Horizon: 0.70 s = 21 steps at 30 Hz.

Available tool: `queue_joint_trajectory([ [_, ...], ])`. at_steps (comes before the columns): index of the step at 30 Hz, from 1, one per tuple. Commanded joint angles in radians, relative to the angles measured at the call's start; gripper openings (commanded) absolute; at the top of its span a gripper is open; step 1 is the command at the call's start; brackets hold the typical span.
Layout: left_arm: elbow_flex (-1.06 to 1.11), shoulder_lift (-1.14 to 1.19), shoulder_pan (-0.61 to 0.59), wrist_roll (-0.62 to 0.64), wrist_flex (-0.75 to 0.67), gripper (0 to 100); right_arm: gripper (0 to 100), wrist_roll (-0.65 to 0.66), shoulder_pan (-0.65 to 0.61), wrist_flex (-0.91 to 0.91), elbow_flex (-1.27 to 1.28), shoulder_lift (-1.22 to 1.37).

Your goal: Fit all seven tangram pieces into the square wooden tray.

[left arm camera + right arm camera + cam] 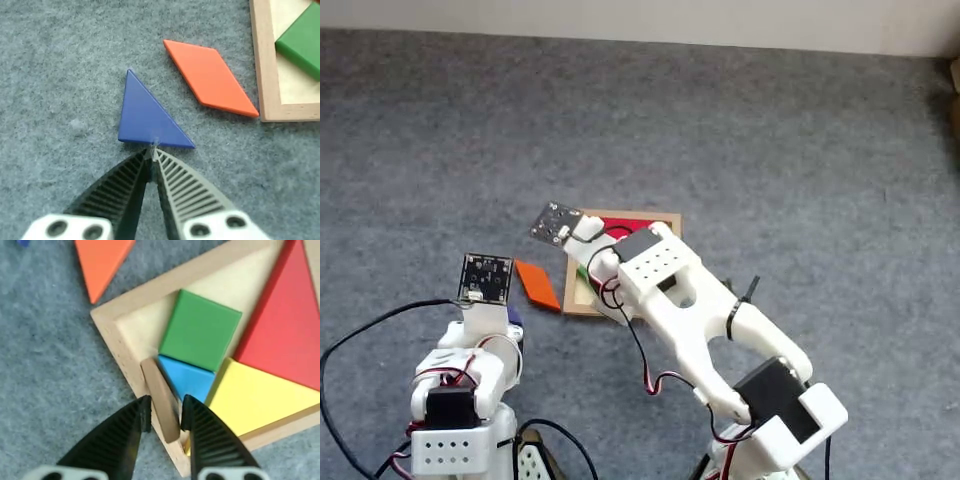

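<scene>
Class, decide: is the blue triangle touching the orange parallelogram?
Apart. The left wrist view shows a strip of grey carpet between the blue triangle and the orange parallelogram.

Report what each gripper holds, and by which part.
The right gripper pinches the tan piece, standing on edge, across its flat faces. The left gripper, shut, holds nothing.

Parallelogram (537,285) left of tray (645,217), just beside; triangle (147,117) near parallelogram; square piece (200,330) in tray; edge-up piece (161,397) against tray rim.
</scene>
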Motion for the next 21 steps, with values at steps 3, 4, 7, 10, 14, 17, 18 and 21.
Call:
queue_joint_trajectory([
  [3,0.021,-0.005,-0.01,0.009,0.003,3,6.7,0.08,-0.007,0.005,-0.001,-0.005],
  [4,0.021,-0.005,-0.01,0.009,0.003,3,6.3,0.089,-0.007,0.015,-0.001,-0.005],
  [7,0.021,-0.005,-0.01,0.009,0.003,3,6.7,0.092,-0.007,0.024,-0.001,-0.005],
  [10,0.021,-0.005,-0.01,0.009,0.003,3,10.1,0.091,-0.005,0.025,-0.001,-0.005],
  [14,0.021,-0.005,-0.01,0.009,0.003,3,12.4,0.092,0.016,0.025,-0.004,0.024],
  [17,0.021,-0.005,-0.01,0.009,0.003,3,12.3,0.092,0.019,0.025,-0.01,0.084],
  [18,0.021,-0.005,-0.01,0.009,0.003,3,12.3,0.094,0.019,0.025,-0.01,0.101],
  [21,0.021,-0.005,-0.01,0.009,0.003,3,8.1,0.095,0.021,0.025,-0.01,0.11],
])
